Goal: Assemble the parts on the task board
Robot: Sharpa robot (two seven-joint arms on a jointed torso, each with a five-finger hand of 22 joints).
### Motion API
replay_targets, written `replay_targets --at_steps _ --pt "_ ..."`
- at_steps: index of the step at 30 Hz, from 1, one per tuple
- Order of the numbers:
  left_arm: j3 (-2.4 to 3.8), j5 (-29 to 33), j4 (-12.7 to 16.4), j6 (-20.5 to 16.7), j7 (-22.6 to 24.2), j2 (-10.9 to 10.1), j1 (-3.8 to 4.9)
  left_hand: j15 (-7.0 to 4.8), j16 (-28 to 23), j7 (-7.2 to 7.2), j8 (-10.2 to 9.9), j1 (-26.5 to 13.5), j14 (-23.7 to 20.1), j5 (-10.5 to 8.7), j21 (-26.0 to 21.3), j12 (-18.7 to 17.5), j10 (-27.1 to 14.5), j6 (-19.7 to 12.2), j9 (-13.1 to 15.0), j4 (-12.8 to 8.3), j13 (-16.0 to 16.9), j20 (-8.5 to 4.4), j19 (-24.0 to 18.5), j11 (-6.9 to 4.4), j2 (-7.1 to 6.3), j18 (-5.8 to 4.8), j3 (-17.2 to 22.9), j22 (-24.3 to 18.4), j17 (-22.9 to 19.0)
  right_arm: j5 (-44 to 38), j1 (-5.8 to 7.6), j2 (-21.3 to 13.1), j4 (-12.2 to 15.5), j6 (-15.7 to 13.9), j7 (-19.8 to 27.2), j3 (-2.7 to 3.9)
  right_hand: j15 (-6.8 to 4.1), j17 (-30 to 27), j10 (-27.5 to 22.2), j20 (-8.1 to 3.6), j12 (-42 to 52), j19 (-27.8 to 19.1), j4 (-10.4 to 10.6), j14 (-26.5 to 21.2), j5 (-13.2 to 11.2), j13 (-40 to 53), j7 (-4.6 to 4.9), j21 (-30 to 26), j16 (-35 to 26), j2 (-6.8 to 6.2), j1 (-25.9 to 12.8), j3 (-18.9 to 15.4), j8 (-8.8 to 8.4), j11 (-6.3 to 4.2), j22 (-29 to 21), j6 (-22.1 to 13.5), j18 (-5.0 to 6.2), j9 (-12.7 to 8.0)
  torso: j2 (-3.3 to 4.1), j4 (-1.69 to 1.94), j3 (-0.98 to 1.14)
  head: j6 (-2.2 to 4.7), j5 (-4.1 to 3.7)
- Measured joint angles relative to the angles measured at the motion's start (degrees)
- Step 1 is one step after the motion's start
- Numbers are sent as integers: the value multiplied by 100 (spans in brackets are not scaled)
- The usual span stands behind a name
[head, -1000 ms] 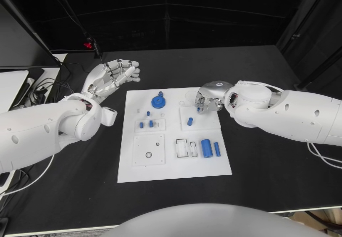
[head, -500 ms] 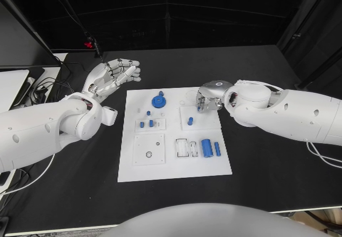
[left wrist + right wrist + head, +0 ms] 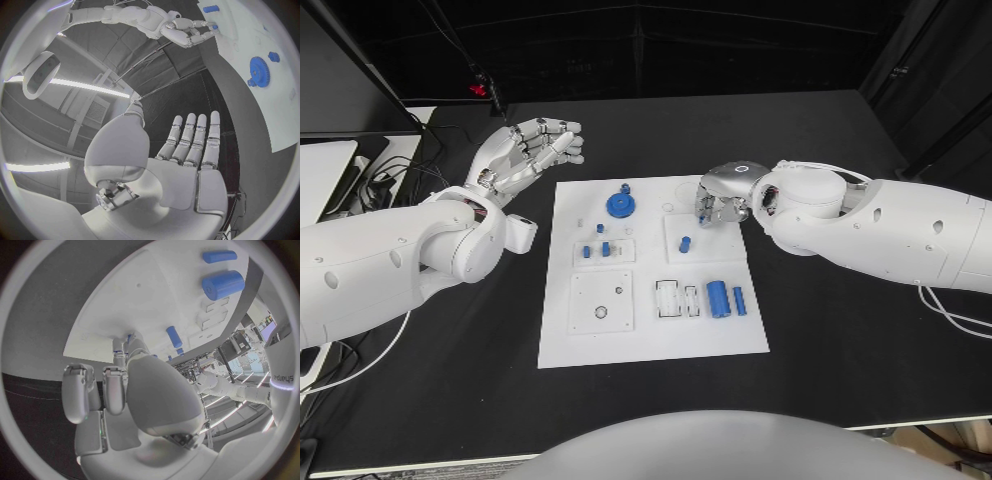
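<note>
Trouble could come at the task board (image 3: 653, 340), where the right hand (image 3: 714, 201), fingers curled and its grip impossible to tell, hovers over a small blue peg (image 3: 685, 244) and may knock it askew, while the left hand (image 3: 527, 155) waits spread and empty beside the board.

The one readable marking is the word "sharpa", in dark letters running along the white casing of the robot's body (image 3: 282, 376) in the right wrist view. Nothing legible stands on the task board (image 3: 653, 340) or its parts.
</note>
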Motion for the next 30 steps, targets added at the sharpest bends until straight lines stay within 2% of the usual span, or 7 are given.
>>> replay_targets --at_steps 7,14,30 --pt "0 1 -4 0 0 0 0 0 0 0 18 18 0 0 0 18 0 -39 0 -14 -3 0 0 0 19 0 14 -5 -15 -89 -15 -14 24 -53 12 -7 -20 0 114 -42 -62 0 -14 20 -2 6 -28 0 0 43 89 63 42 -11 0 132 1 1 0 1 0 -1 6" --pt "0 1 -7 0 0 0 0 0 23 0 18 18 0 0 0 18 0 -39 0 -14 -3 -20 20 0 18 -1 13 -11 -26 -231 -55 -57 113 -206 70 -25 -20 0 154 -42 -85 0 -13 20 -4 13 -9 0 0 49 95 94 41 -10 0 153 1 10 0 1 1 -1 23" --pt "0 3 -23 1 0 -4 -2 0 45 0 63 41 0 30 0 39 -20 -38 -5 -14 -9 -20 20 -20 41 0 13 -18 -52 -431 -67 -215 378 -714 235 -28 -20 -1 194 -41 -107 0 2 20 -34 12 -5 7 0 48 94 109 14 -11 0 197 0 7 1 0 2 -13 38"
